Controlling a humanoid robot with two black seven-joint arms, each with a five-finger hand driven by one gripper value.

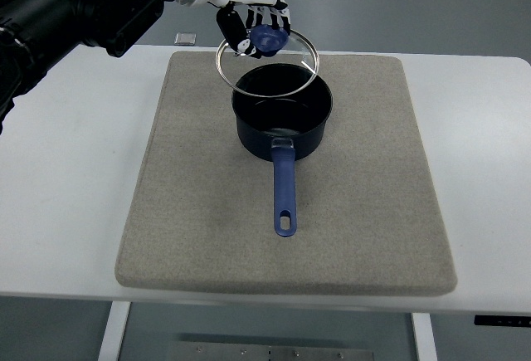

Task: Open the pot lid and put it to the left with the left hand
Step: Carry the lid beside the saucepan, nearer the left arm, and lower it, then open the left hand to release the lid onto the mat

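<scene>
Dark blue enamel marks the saucepan (282, 120), which is set toward the far half of a grey felt-like mat (207, 236) laid on a white table (66, 195). Its long blue handle (284, 187) is pointed toward the near edge. The pan's mouth is seen uncovered.

A glass lid (267, 64) with a metal rim is held lifted above the far-left side of the pan, tilted, its rim overlapping the pan's far edge in this view. The blue knob (267, 39) is gripped by the left hand (249, 21), white fingers (270, 2) curled closed around it from above. The arm is brought in from the upper left. The right hand is not seen.

Step in hand, as judged: lid is off, carry to the left is yet to be made. How much clearance lies between lid rim and pan rim cannot be told from this steep view, so the lid is best kept raised until it is well clear of the pan. Travel is best directed left over the bare mat beside the pan, with the lid levelled before it is lowered, so the rim meets the mat all round rather than on one edge. The grasp should be released only once the lid is resting flat; a tilted glass lid may roll or clatter.
</scene>
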